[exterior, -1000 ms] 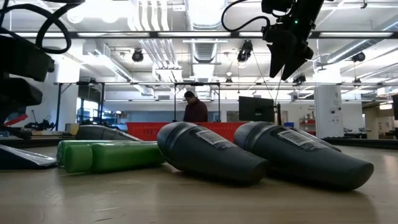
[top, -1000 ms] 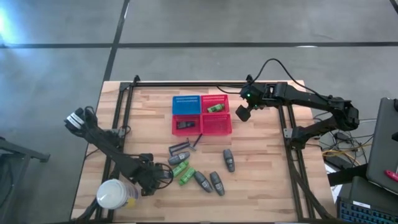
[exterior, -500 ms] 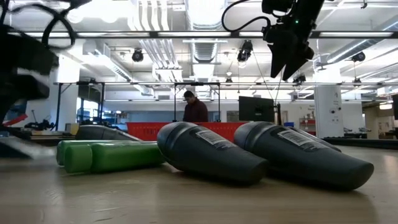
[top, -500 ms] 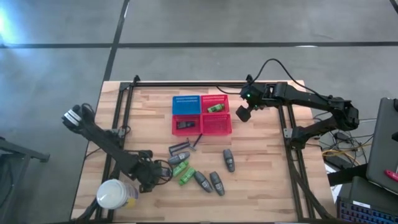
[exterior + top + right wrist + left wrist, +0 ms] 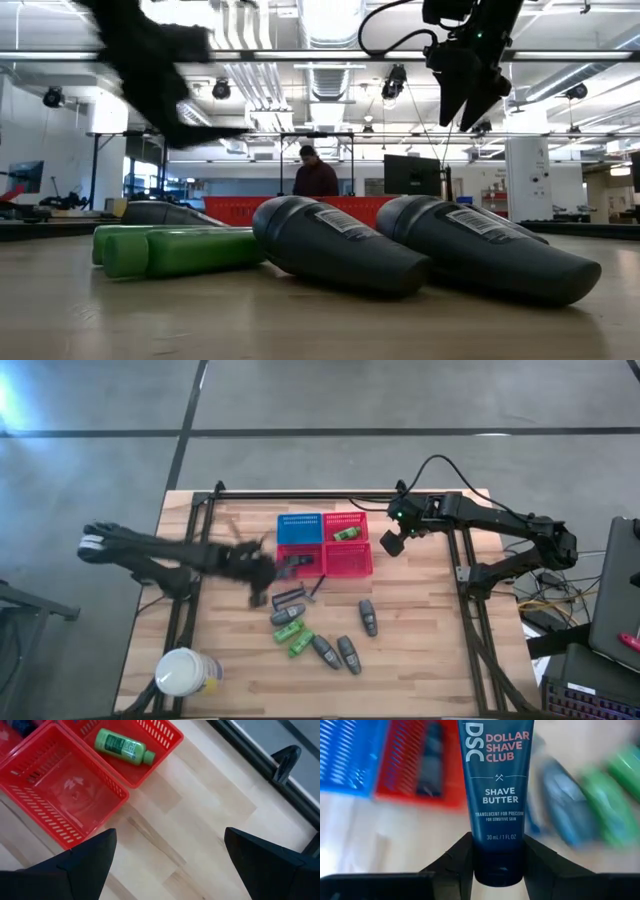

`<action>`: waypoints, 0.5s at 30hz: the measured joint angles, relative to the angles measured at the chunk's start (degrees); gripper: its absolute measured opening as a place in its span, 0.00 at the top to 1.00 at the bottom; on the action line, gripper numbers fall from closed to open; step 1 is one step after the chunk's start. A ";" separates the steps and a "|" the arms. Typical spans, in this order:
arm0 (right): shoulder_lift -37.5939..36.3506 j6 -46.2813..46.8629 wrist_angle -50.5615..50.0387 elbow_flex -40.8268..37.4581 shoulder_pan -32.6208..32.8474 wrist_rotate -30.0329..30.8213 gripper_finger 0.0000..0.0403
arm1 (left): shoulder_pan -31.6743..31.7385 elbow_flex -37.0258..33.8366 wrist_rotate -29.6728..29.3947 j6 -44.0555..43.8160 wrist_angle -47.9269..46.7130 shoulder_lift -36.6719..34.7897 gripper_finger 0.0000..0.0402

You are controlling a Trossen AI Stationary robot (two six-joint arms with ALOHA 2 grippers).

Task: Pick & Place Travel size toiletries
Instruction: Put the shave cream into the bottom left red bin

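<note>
My left hand (image 5: 497, 862) pinches a dark shave butter tube (image 5: 496, 795) by its cap end, carried above the worktop (image 5: 430, 630) left of centre in the high view, just beside the baskets. I judge the step is delivery: I should centre the tube over the red basket (image 5: 299, 561) that already holds a flat black item (image 5: 294, 560), lower it inside the rim, then spread the fingers. The blue basket (image 5: 300, 527) looks empty. Right of it, one red basket (image 5: 145, 755) holds a green bottle (image 5: 122, 745); the lower right red basket (image 5: 60, 805) is bare. My right hand (image 5: 170, 855) hovers spread beside them. More toiletries lie lower centre
</note>
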 joint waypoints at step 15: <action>0.00 14.12 -3.22 0.00 8.14 -0.75 0.09 | 18.31 8.74 10.02 27.31 8.93 20.70 0.67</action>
